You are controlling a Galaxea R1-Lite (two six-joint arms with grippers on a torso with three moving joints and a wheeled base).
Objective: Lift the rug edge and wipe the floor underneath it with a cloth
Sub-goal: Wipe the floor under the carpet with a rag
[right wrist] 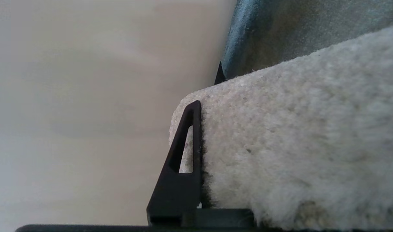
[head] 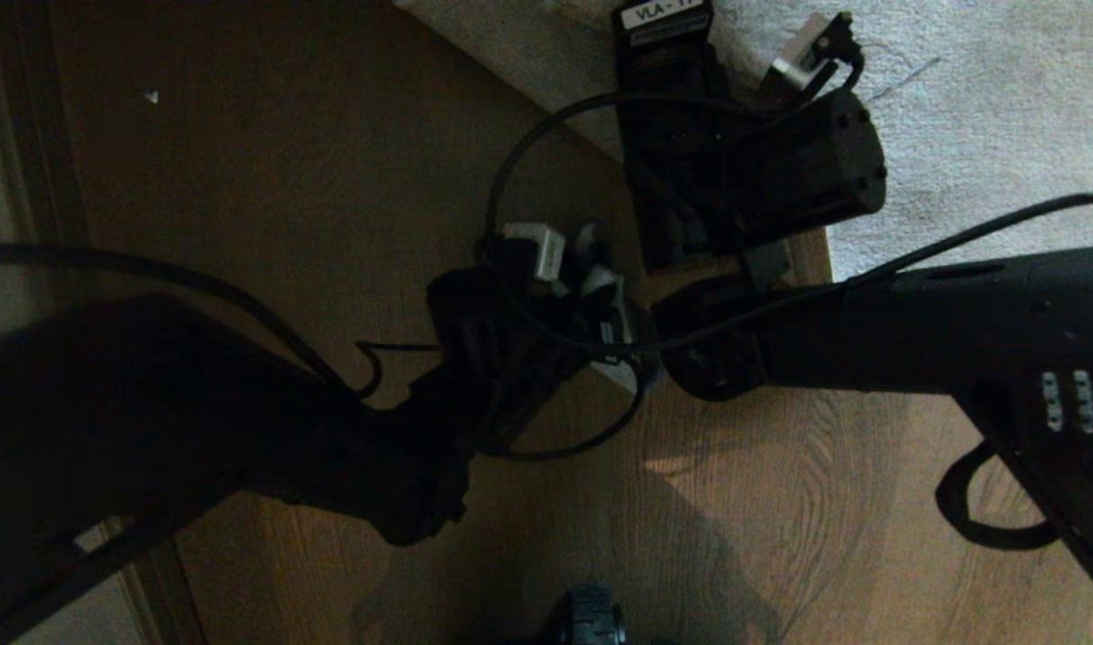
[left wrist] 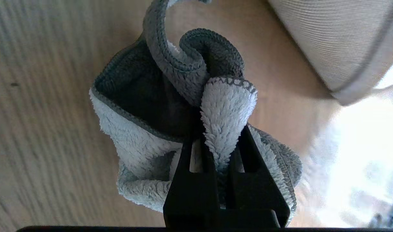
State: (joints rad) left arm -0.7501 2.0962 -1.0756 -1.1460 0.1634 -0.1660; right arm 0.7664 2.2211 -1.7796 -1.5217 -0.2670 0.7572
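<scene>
A brown wood-grain floor (head: 331, 161) is seen from above, with a pale rug (head: 976, 116) spread at its far right. The rug edge (head: 546, 81) runs slantwise across the floor. The left arm (head: 197, 421) is reached in from the near left, and pale cloth (head: 623, 372) is glimpsed at its gripper (head: 591, 313). The right arm (head: 941, 322) is stretched in from the right, its gripper (head: 681, 134) holding up the rug edge. Black cables (head: 511, 170) are looped between both arms.
</scene>
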